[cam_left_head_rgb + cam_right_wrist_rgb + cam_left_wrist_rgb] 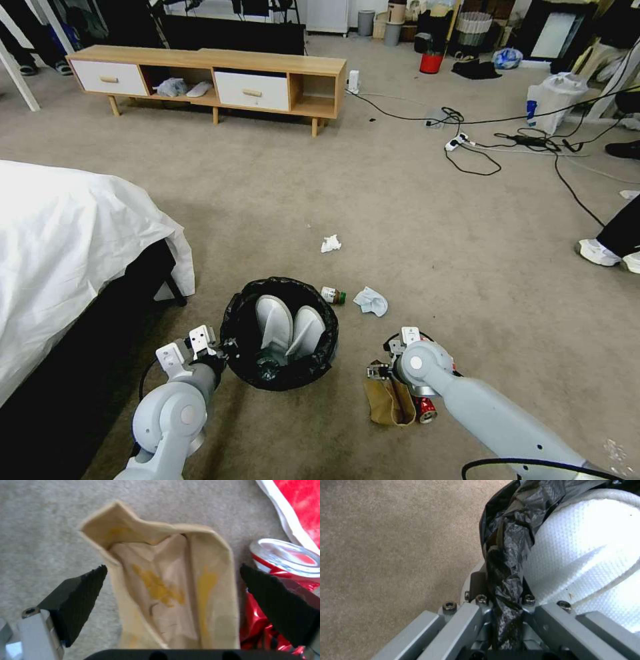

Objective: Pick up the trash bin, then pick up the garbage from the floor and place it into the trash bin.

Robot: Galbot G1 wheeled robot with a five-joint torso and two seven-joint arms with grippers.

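Right wrist view puts the right gripper straight over the brown paper bag, pads spread wide with the bag's mouth sitting between them and neither pad touching paper yet. Just outside the far pad lies the red can, with crumpled red wrapping under it, and that is the danger: if the jaws come together from this spot, that pad may catch the can's rim and either pinch both things or shove the can off across the floor. The bag is soft and gaping too, so a squeeze could simply fold it flat and let it slide out on the lift. Over on the other side, the left gripper is clamped on the black liner at the left rim of the trash bin, fingers tight on the crinkled plastic. Whether hard rim is caught under that plastic cannot be told, and a hold on liner alone could peel away and tip the bin. The bin sits just beside the right gripper's working spot, already holding white slippers, so the bulky bag may perch on top and tumble out.
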